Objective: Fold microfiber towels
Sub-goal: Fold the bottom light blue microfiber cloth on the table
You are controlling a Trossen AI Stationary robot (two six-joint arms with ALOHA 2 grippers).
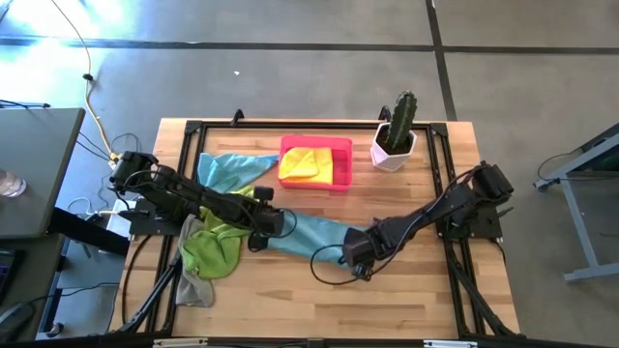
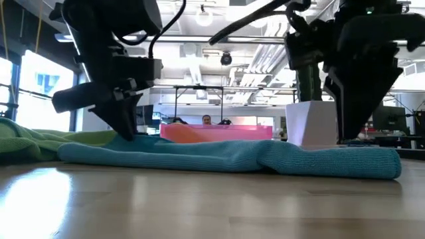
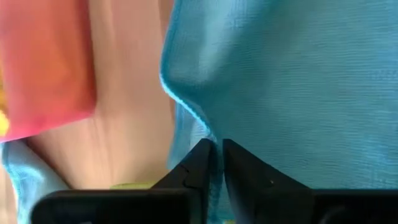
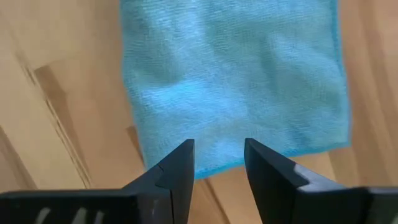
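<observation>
A light blue towel (image 1: pixel 314 232) lies stretched across the middle of the table and also shows in the low view (image 2: pixel 219 156). My left gripper (image 1: pixel 274 224) is shut on its left end. My right gripper (image 1: pixel 354 253) is open over its right end, with the towel's edge (image 4: pixel 214 167) between its fingertips; I cannot tell whether they touch it. A second light blue towel (image 1: pixel 227 169) lies at the far left. A lime green towel (image 1: pixel 211 249) and a grey towel (image 1: pixel 193 290) lie bunched at the near left. A yellow towel (image 1: pixel 302 164) lies in the pink tray (image 1: pixel 340 166). My left gripper pinches the light blue towel's hemmed edge (image 3: pixel 200 121) at its left end between its two fingers (image 3: pixel 198 163). The fingers come from above, slanting down from the table's left. The towel lies on the table (image 2: pixel 199 199) with its length resting flat.
A white pot with a cactus (image 1: pixel 395 137) stands at the far right of the table, beside the pink tray. Bare wood lies along the near edge (image 1: pixel 387 300) and at the right. Black frame rails run along the table's sides.
</observation>
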